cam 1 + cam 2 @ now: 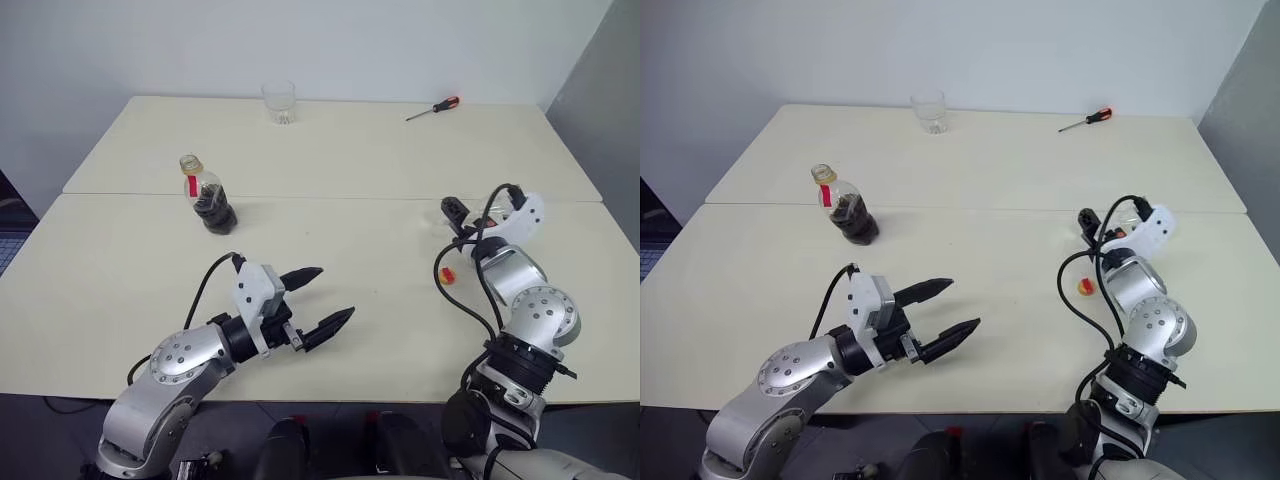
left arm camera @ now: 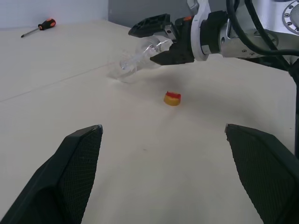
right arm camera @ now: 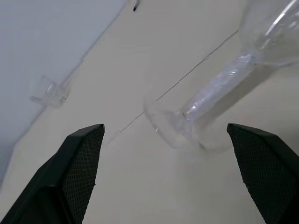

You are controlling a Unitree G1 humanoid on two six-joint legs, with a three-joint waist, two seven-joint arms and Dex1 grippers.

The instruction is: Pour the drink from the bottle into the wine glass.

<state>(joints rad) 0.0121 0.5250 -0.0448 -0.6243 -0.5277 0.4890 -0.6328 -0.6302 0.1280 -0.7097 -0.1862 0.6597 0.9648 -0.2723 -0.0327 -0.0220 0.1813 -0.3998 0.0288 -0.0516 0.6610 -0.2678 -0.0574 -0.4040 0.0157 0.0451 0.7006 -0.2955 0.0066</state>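
Observation:
The bottle (image 1: pixel 205 193) stands upright and uncapped at the left of the table, with the dark drink (image 1: pixel 216 214) in its lower part. Its red-yellow cap (image 1: pixel 447 274) lies on the table at the right. The wine glass (image 2: pixel 136 57) lies on its side, foot (image 3: pixel 172 127) toward the table's middle and bowl (image 3: pixel 271 28) near the fingers of my right gripper (image 2: pixel 141 45). That gripper is open, its fingers wide apart. My left gripper (image 1: pixel 336 291) hovers open and empty near the front, well short of the bottle.
A short clear tumbler (image 1: pixel 279 102) stands at the far edge of the table (image 1: pixel 350 160). A red-handled screwdriver (image 1: pixel 433 109) lies at the far right. A seam runs across where the two tabletops meet.

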